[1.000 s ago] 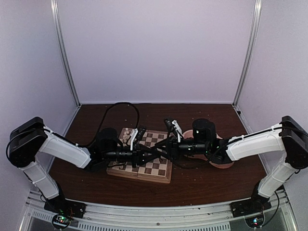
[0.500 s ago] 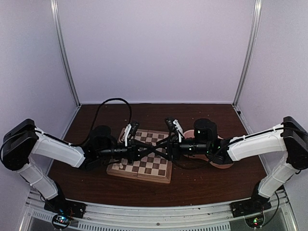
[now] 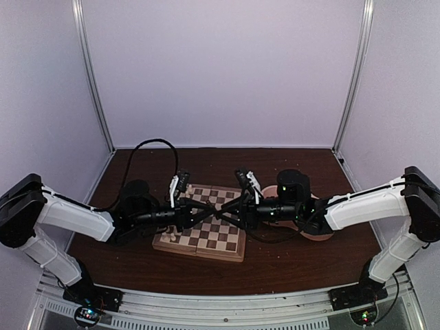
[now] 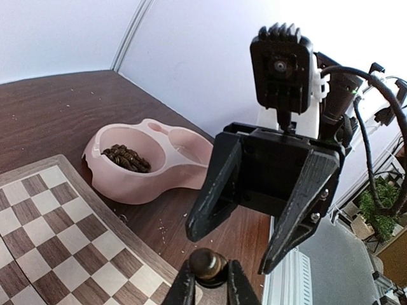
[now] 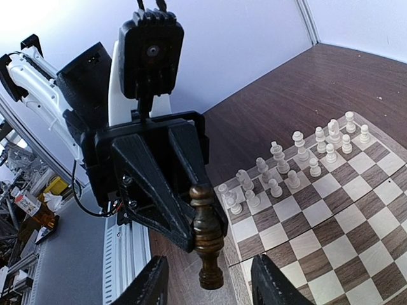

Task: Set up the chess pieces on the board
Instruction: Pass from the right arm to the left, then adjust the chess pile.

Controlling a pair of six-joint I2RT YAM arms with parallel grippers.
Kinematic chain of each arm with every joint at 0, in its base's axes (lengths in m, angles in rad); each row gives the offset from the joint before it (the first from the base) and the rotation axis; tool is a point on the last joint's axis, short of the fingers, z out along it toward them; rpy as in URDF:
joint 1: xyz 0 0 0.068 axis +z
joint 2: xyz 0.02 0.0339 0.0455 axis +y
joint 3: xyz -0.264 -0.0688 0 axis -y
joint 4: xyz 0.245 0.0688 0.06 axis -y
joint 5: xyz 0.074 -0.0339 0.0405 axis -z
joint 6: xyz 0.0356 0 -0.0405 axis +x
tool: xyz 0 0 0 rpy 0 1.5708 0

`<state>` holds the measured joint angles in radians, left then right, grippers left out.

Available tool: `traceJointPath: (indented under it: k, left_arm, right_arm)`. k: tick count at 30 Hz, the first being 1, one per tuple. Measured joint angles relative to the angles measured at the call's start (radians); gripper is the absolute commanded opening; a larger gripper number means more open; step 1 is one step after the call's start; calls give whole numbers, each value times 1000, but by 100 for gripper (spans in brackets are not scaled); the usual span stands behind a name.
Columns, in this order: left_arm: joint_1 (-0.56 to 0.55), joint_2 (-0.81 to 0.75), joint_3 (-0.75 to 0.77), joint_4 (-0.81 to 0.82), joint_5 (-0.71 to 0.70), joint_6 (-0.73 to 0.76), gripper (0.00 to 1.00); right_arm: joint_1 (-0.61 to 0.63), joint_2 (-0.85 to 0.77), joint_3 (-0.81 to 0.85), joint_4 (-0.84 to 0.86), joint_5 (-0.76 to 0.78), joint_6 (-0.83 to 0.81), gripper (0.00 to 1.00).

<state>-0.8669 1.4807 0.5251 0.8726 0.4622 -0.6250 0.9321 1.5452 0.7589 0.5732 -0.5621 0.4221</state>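
My left gripper (image 4: 208,281) is shut on the head of a dark brown chess piece (image 4: 206,265), which hangs upright (image 5: 207,236) over the rim of the board (image 3: 206,238). My right gripper (image 5: 211,281) faces it with its fingers (image 4: 213,190) wide open. The piece stands in the gap between them and touches neither finger. In the top view the two grippers meet nose to nose above the board's middle (image 3: 218,213). Several cream pieces (image 5: 292,166) stand in two rows along the board's left side.
A pink double bowl (image 4: 166,166) sits on the table right of the board, with dark pieces (image 4: 127,157) heaped in one well. In the top view my right arm covers most of the bowl (image 3: 322,232). Cables loop behind the left arm (image 3: 148,146).
My left arm has drawn back to the left, taking the dark piece with it. The right gripper stays in place over the board, its jaws still apart.
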Motion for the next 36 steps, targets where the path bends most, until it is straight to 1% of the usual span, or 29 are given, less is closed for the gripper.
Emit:
traceJointPath:
  k: [7, 13, 19, 28, 29, 32, 35, 36]
  left_arm:
    - [15, 2, -7, 56, 7, -42, 13]
    - [18, 5, -11, 91, 16, -66, 13]
    - [19, 14, -11, 107, 31, -79, 13]
    - [19, 31, -11, 122, 52, -85, 14]
    - [19, 33, -11, 122, 54, -85, 15]
    - [19, 36, -11, 122, 55, -88, 33]
    - [19, 36, -11, 121, 58, -89, 52]
    - [19, 36, -11, 122, 58, -95, 56]
  right_arm:
    - [12, 17, 0, -1, -14, -4, 45]
    - [18, 32, 2, -2, -22, -8, 39]
    - [18, 33, 2, -2, -24, -7, 37]
    - [18, 33, 2, 0, -29, -4, 17]
    - [18, 33, 2, 0, -30, -5, 15]
    - [19, 33, 2, -1, -33, -6, 10]
    - [21, 33, 2, -1, -34, -7, 8]
    - [21, 33, 2, -1, -34, -7, 8]
